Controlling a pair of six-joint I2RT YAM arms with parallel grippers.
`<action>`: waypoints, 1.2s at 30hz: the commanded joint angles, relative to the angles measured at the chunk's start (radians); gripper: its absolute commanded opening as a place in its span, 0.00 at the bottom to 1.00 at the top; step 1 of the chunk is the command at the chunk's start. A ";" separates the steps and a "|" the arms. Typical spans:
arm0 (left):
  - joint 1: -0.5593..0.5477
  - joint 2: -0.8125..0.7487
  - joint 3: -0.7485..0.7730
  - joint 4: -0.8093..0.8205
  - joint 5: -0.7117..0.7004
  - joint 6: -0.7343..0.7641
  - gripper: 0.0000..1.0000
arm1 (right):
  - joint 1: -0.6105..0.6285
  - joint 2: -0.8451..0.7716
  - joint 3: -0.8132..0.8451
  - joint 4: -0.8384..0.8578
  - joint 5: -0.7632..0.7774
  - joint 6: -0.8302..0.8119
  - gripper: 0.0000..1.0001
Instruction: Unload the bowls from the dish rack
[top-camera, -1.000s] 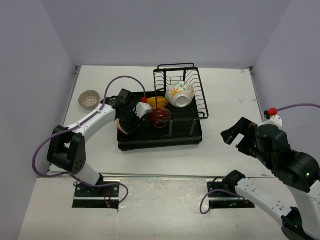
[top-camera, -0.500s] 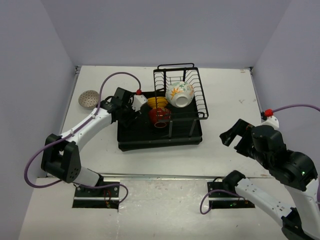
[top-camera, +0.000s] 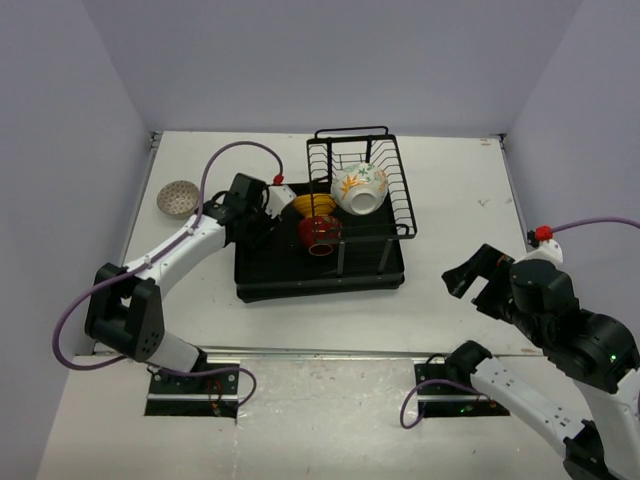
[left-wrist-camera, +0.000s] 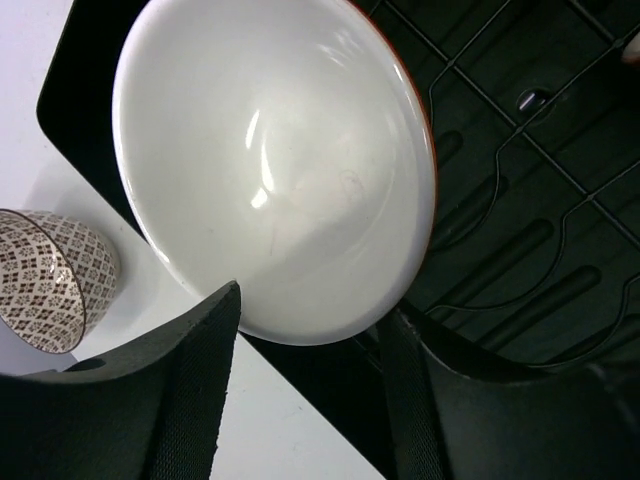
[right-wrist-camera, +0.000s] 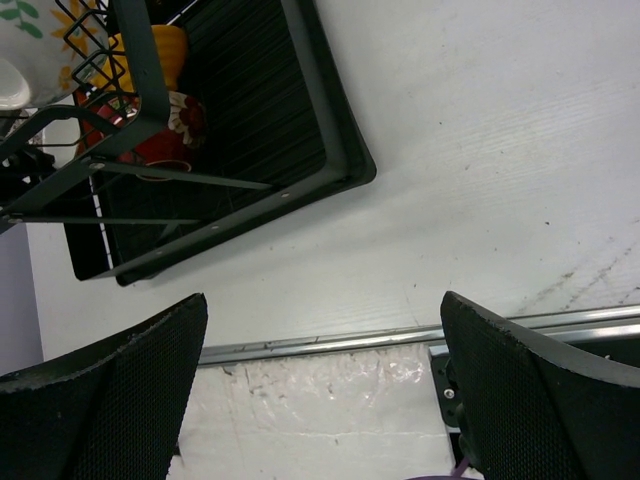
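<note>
My left claw (left-wrist-camera: 310, 335) is at the left end of the dish rack (top-camera: 320, 272), its fingers partly spread astride the rim of the tilted orange-edged bowl (left-wrist-camera: 270, 160). I cannot tell whether it has a firm grip. The patterned bowl (left-wrist-camera: 50, 275) stands on the worktop (top-camera: 450, 180) beside the rack. The red bowl (top-camera: 320, 233), yellow bowl (top-camera: 312, 205) and flowered bowl (top-camera: 360, 188) sit in the rack. My right claw (right-wrist-camera: 322, 300) hangs wide apart and empty over the worktop, right of the rack.

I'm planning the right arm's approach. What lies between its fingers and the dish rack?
Nothing: only bare table separates the right arm's fingers from the dish rack. The top view shows it, and the right wrist view agrees.
</note>
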 joint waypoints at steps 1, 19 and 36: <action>0.028 0.014 0.011 0.003 -0.011 0.010 0.56 | 0.003 -0.001 0.006 -0.016 -0.006 0.019 0.99; 0.030 0.030 -0.010 0.149 0.058 -0.011 0.31 | 0.003 0.042 0.014 0.027 -0.037 0.008 0.99; 0.053 -0.026 0.019 0.190 0.049 -0.019 0.00 | 0.003 0.115 0.051 0.029 -0.009 -0.013 0.99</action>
